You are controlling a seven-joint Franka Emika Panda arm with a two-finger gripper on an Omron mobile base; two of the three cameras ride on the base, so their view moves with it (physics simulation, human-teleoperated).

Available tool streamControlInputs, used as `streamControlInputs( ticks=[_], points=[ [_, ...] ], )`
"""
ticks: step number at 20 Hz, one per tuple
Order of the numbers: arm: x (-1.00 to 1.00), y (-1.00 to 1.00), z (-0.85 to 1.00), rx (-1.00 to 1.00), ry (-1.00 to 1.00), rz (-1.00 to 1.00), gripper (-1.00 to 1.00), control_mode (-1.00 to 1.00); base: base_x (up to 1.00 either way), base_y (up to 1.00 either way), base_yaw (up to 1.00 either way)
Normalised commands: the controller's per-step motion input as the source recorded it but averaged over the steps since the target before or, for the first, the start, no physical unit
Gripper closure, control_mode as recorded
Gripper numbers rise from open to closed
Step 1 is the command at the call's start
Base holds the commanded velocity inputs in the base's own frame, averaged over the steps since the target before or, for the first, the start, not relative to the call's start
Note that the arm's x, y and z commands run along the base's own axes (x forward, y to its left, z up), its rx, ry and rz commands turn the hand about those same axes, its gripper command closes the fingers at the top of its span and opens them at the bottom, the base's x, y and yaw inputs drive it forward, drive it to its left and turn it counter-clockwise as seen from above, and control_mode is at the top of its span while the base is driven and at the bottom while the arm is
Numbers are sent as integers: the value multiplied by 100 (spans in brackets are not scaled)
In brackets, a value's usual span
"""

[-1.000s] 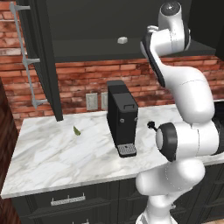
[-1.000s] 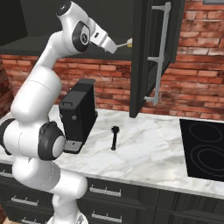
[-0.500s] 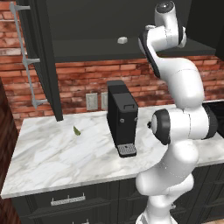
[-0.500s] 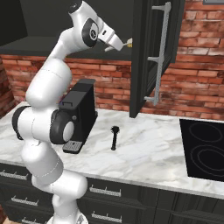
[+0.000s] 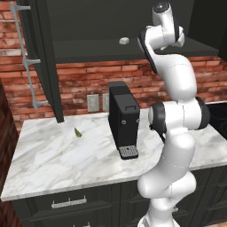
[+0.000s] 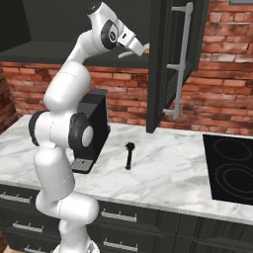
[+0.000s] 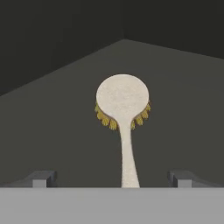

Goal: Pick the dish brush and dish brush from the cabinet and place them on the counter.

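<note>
Cream brush (image 7: pixel 122 98) is lying flat on the cabinet shelf (image 7: pixel 61 113), round head away from the hand, handle pointing back between the two fingertips (image 7: pixel 40 178). Gripper (image 7: pixel 111 178) is standing wide open over the handle end, gripping nothing (jaws well clear on both sides). Black brush (image 6: pixel 130 154) is lying on the counter (image 6: pixel 173 173), beside the coffee machine (image 6: pixel 94 128).
</note>
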Motion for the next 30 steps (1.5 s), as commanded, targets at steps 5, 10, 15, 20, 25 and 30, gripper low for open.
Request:
streamControlInputs(
  ticks=[5, 10, 15, 20, 25, 30],
  points=[
    [28, -8, -11, 0, 4, -5, -100, -100, 0, 0, 0],
    [16, -3, -18, 0, 4, -4, 100, -100, 0, 0, 0],
    [5, 0, -32, 0, 2, -4, 100, -100, 0, 0, 0],
    [0, 0, -45, 0, -2, -4, 100, -100, 0, 0, 0],
    [0, 0, -12, 0, -2, -3, 100, -100, 0, 0, 0],
    [0, 0, 0, 0, 0, 0, 100, -100, 0, 0, 0]
  ],
)
